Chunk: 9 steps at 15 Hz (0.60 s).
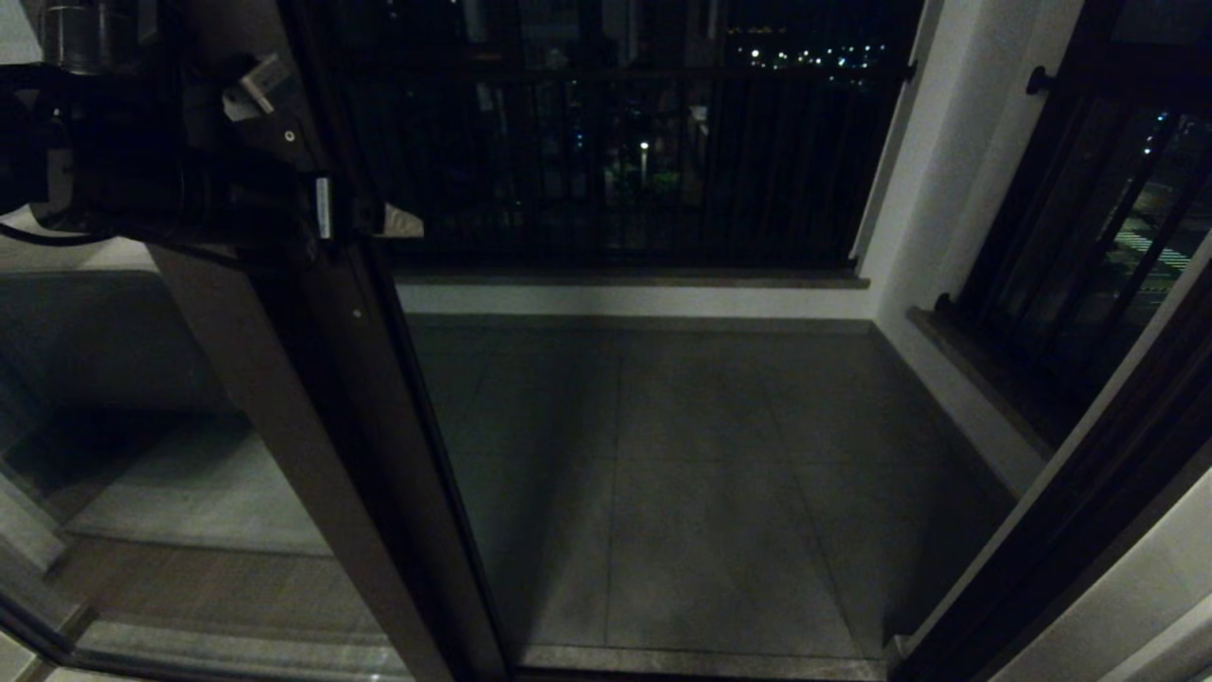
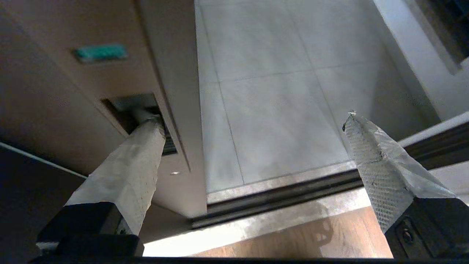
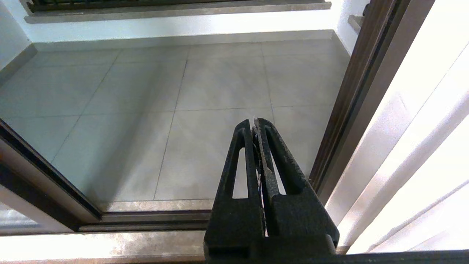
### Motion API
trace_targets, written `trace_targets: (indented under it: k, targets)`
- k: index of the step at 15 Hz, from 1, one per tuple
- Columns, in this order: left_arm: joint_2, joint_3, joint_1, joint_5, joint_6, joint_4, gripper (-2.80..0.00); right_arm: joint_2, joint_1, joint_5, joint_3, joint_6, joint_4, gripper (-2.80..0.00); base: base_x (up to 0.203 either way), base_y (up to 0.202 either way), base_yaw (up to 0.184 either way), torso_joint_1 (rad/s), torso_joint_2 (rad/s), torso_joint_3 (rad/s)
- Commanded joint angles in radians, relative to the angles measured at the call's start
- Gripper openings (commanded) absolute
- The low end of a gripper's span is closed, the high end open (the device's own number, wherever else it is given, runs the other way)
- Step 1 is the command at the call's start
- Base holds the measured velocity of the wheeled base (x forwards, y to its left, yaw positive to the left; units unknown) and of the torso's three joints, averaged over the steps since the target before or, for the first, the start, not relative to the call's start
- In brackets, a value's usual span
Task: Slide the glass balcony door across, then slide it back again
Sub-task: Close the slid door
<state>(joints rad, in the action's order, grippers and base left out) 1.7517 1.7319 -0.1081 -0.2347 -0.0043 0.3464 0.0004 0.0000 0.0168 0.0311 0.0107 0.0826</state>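
Note:
The glass balcony door [image 1: 284,398] stands at the left, its dark brown stile slanting down the head view and reflective glass to its left. My left gripper [image 1: 327,153] is up at the stile. In the left wrist view the left gripper [image 2: 249,115] is open wide. One taped finger [image 2: 128,165] has its tip inside the recessed slot handle [image 2: 124,104], while the other finger [image 2: 370,154] hangs free over the doorway. My right gripper [image 3: 255,123] is shut on nothing, well above the floor in front of the doorway near the right jamb, and is out of the head view.
The doorway gives onto grey balcony tiles [image 1: 710,474]. A dark floor track [image 2: 278,198] crosses the threshold. The brown right jamb [image 1: 1070,511] borders the opening, with a pale curtain [image 3: 421,128] beside it. A black-barred railing [image 1: 615,161] closes the balcony's far side.

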Motion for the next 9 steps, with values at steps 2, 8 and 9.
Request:
trace_targets:
  k: [2,8,9]
  targets:
    - [0.008,-0.001,0.0,-0.04,0.0,0.003,0.0,0.0,0.0,0.0,0.0,0.0,0.0,-2.8,0.0,0.0,0.0,0.0,0.0,0.0]
    - [0.002,0.003,-0.008,-0.049,0.0,0.002,0.0,0.0,0.0,0.0,0.0,0.0,0.0,-2.8,0.0,0.0,0.0,0.0,0.0,0.0]
    - [0.002,0.003,-0.012,-0.051,0.0,0.002,0.0,0.0,0.0,0.0,0.0,0.0,0.0,-2.8,0.0,0.0,0.0,0.0,0.0,0.0]
